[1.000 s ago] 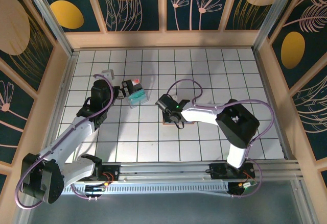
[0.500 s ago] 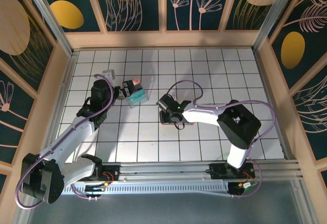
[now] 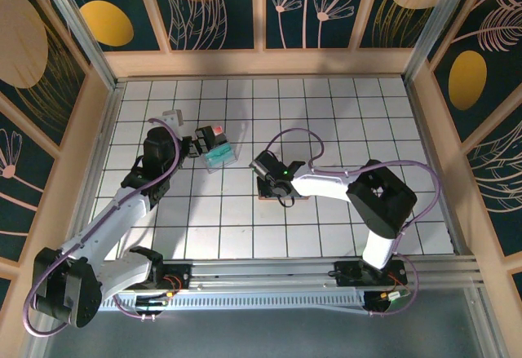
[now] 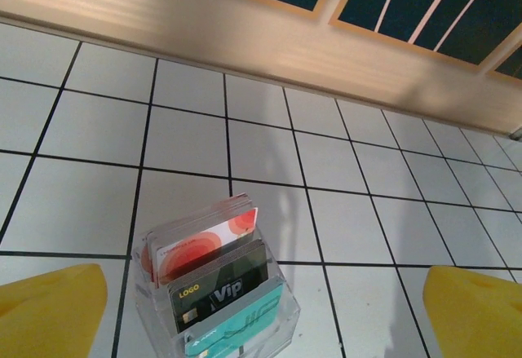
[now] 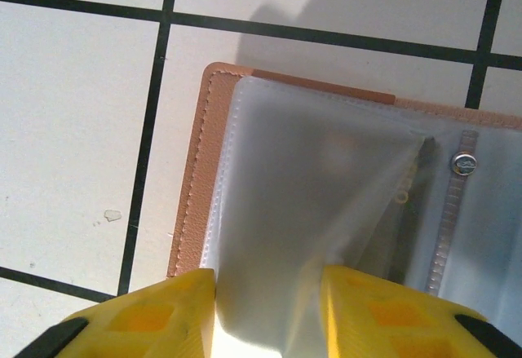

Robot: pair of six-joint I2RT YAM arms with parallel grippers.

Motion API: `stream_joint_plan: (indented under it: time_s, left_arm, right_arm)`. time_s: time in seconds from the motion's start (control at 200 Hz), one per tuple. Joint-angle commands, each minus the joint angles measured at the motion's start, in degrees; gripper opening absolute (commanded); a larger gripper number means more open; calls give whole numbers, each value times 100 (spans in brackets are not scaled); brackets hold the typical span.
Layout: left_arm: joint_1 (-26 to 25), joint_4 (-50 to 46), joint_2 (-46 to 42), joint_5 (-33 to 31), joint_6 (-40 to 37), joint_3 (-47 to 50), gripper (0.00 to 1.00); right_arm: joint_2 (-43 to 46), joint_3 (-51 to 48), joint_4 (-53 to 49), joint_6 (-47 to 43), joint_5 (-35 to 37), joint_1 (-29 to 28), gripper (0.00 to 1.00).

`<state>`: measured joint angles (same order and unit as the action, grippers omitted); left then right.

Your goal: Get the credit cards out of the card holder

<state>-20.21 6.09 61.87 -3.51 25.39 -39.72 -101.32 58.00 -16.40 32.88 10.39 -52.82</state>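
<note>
Right gripper (image 5: 269,309) over the card holder (image 5: 192,170) — nearer arm.
Straddling its frosted pocket (image 5: 318,170), grip uncertain; left gripper (image 4: 261,309) spread wide.

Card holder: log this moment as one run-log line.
left fingers: open, well above clear box | right fingers: astride frosted sleeve of card holder

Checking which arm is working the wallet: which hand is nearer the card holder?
Right. The right hand sits directly over the card holder, fingers straddling its frosted sleeve; the left hand is off to the left, at the clear card box.
</note>
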Motion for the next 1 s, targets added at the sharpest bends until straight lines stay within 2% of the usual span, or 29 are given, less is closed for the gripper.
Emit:
stream_joint_plan:
  time_s: [0.0,0.35,0.651,0.821,0.996]
  left_arm:
    - [19,162,-104,162,47,5,99]
    - [17,-19,-216,325,-112,-62,99]
    - [-45,-132,-393,294,-200,-73,99]
    - [-54,-203,-474,164,-265,-106,99]
    - [-58,-332,-524,46,-365,-182,99]
  right_arm:
    - [144,-131,-249,-18,-36,28,34]
    - [543,-96,-216,19,-21,34,30]
    - [599,-111,-650,174,612,37,27]
    - [709,-189,-733,217,771,61,29]
    - [833,-283,-759,279,848,143,39]
